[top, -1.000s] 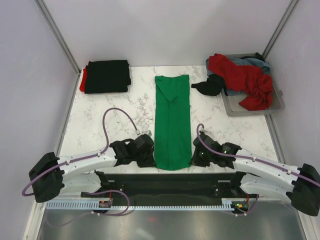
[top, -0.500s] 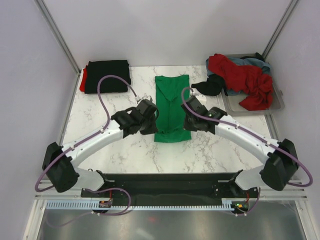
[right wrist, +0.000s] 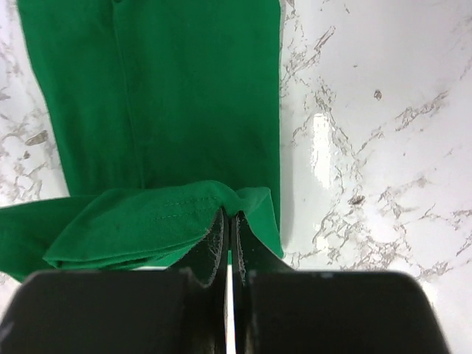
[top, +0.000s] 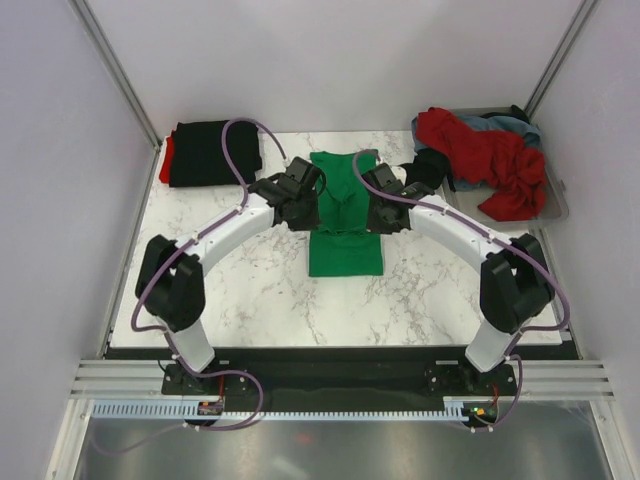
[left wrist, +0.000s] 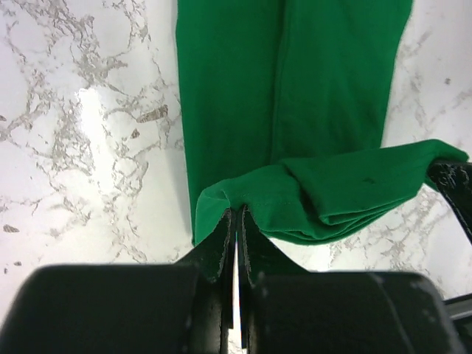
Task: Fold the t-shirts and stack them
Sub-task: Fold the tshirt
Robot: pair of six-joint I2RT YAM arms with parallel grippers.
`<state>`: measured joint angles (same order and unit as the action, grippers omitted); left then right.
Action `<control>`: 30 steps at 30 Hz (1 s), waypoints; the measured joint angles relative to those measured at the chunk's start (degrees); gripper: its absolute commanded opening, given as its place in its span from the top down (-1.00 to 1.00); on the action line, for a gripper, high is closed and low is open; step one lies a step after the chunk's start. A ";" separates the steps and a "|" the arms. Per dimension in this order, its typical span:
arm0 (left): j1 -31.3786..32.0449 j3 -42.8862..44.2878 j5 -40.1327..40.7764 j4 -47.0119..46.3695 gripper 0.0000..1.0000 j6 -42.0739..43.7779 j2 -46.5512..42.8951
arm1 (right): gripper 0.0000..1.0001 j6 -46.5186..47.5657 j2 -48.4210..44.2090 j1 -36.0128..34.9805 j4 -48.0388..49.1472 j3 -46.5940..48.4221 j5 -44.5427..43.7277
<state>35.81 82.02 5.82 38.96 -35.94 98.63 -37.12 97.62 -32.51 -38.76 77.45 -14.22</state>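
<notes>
Green t-shirt (top: 345,250) lay mid-desk (top: 230,290), hem lifted, doubled toward collar. Left hand (left wrist: 237,225) and right hand (right wrist: 229,225) each clamped on hem corner. Cloth judged soft, light, limp; sagged between grips. Corners judged best hold.

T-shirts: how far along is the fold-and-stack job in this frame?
Done: folded black shirt on a folded red shirt, far left. In hand: green shirt, hem pinched by left gripper and right gripper, doubled over itself. Left: crumpled red shirt, grey-blue shirt and black garment at the tray.
</notes>
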 measured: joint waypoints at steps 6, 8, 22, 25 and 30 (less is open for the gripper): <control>-2.60 4.50 -1.70 -0.15 0.96 2.27 7.69 | 1.00 1.51 4.94 2.23 1.55 1.92 1.90; -3.15 5.66 -2.01 -0.13 0.96 2.80 9.66 | 1.00 1.90 6.38 2.82 2.01 2.78 2.34; -6.73 16.72 -6.03 1.53 -0.33 6.08 21.49 | -0.47 5.66 19.82 7.96 0.13 16.52 5.51; -8.48 22.05 -6.36 3.45 -0.38 6.08 21.70 | -0.48 6.99 22.71 10.05 -2.56 26.16 5.60; -10.34 22.27 -6.43 3.80 -0.38 6.12 15.96 | -0.48 8.13 16.63 12.15 -1.92 25.73 6.80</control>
<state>25.47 104.29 -0.60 42.76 -29.82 114.59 -28.99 114.26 -20.36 -40.69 103.18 -7.42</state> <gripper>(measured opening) 0.689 0.740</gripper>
